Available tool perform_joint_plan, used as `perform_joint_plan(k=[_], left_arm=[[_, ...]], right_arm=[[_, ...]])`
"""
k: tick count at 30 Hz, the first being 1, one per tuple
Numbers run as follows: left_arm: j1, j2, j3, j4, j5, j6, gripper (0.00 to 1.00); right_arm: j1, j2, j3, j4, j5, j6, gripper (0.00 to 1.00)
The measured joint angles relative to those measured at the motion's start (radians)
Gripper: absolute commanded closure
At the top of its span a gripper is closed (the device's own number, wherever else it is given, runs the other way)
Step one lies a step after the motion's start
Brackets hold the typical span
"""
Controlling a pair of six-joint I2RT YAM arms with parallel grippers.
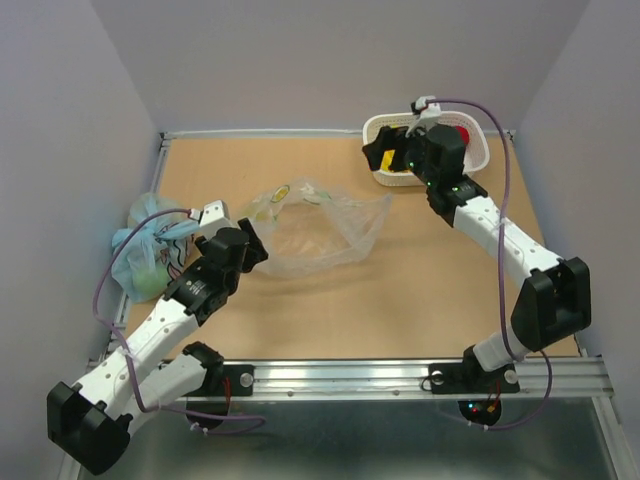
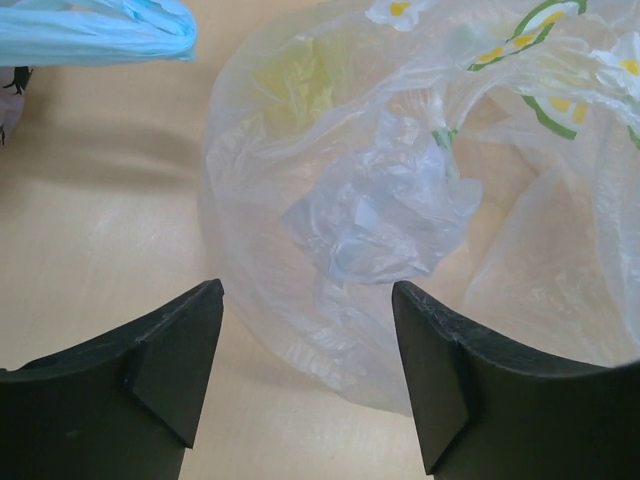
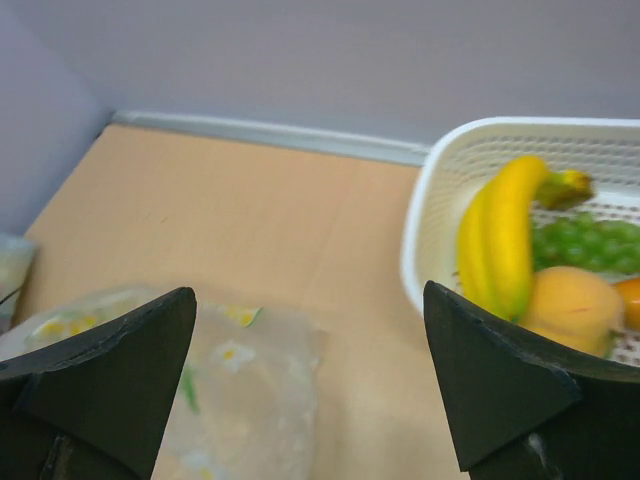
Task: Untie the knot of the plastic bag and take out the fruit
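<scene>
Light-blue see-through bag point(image 1: 148, 245) sits far left. Beside it, the left gripper point(image 2: 305, 330) hangs spread and empty at the edge of the crinkly clear plastic bag point(image 1: 320, 232), which lies slack on the tan wooden table point(image 1: 420, 290). The right gripper point(image 3: 310, 340) gapes empty beside a white perforated basket point(image 3: 425, 230) holding yellow bananas point(image 3: 500, 240), green grapes point(image 3: 585, 240) and an orange peach-like piece point(image 3: 565, 305).

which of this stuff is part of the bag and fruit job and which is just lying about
Job:
clear plastic bag
bananas, green grapes and peach-like piece, all in the white basket

Lying about:
light-blue bag, at the table's left edge
</scene>
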Motion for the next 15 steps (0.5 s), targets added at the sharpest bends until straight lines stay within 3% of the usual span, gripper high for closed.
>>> perform_joint_plan(k=[6, 7, 15], left_arm=[[0.000, 0.002, 0.055, -0.064, 0.018, 0.040, 0.10], [0.000, 0.002, 0.061, -0.068, 0.015, 0.047, 0.04], [0.000, 0.077, 0.177, -0.076, -0.021, 0.166, 0.01]], right_arm=[[0.146, -0.073, -0.114, -0.010, -0.105, -0.026, 0.00], [0.163, -0.079, -0.130, -0.014, -0.117, -0.027, 0.00], [0.229, -0.082, -0.173, -0.031, -0.204, -0.045, 0.00]])
